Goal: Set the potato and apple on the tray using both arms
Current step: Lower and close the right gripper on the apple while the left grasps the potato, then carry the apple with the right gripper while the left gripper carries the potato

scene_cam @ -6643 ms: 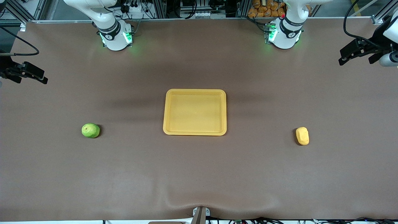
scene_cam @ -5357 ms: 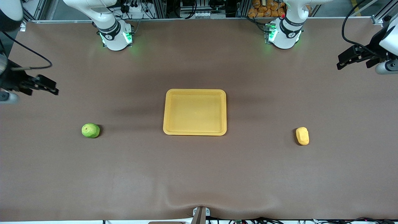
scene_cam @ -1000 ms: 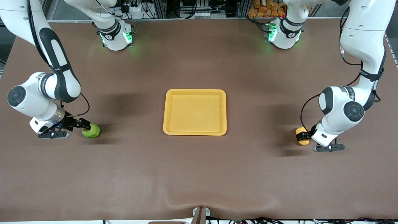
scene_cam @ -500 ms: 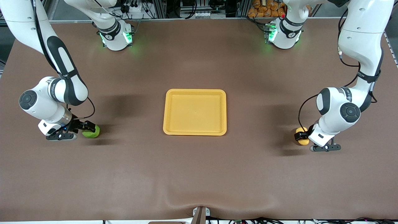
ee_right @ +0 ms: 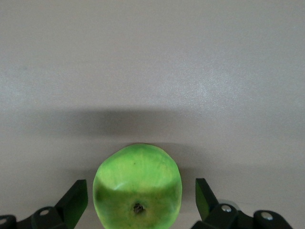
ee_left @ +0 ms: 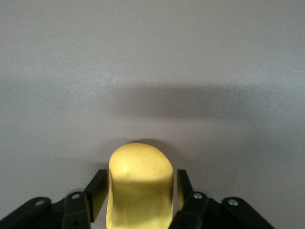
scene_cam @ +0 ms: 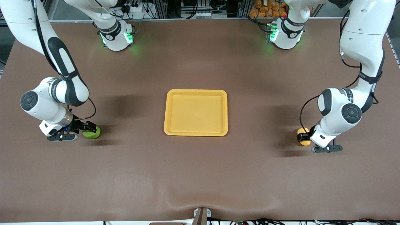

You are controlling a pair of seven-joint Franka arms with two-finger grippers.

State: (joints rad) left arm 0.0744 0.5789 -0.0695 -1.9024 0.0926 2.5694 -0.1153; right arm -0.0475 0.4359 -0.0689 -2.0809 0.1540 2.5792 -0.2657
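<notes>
- The left arm, white with black joint bands, reaches down from its base and bends at the elbow, so its black two-finger left hand (scene_cam: 302, 137) sits low at the desk (scene_cam: 200, 175) near the left arm's end.
- In the left wrist view the fingers (ee_left: 96, 193) lie against both flanks of the small yellow-orange oblong potato (ee_left: 139, 186), clamped on it or all but so; the potato rests on the desk.
- The right arm mirrors that pose, its right hand (scene_cam: 90, 127) low at the desk near the right arm's end.
- In the right wrist view its fingers (ee_right: 75, 200) stand apart on either side of the small round bright green apple (ee_right: 138, 187), with a gap at each flank; the apple lies on the desk between them.
- Since half a second ago the arms have barely shifted; the left hand's fingers have drawn in on the potato, while the right hand's stay wide.
- The potato's long axis runs along the left hand's reach, between its fingers, rounded end outward.
- The apple's dark stem dimple faces the right wrist.
- The flat rectangular yellow-orange plastic tray (scene_cam: 196, 92) lies mid-desk, well apart from both fruits, nothing on it.
</notes>
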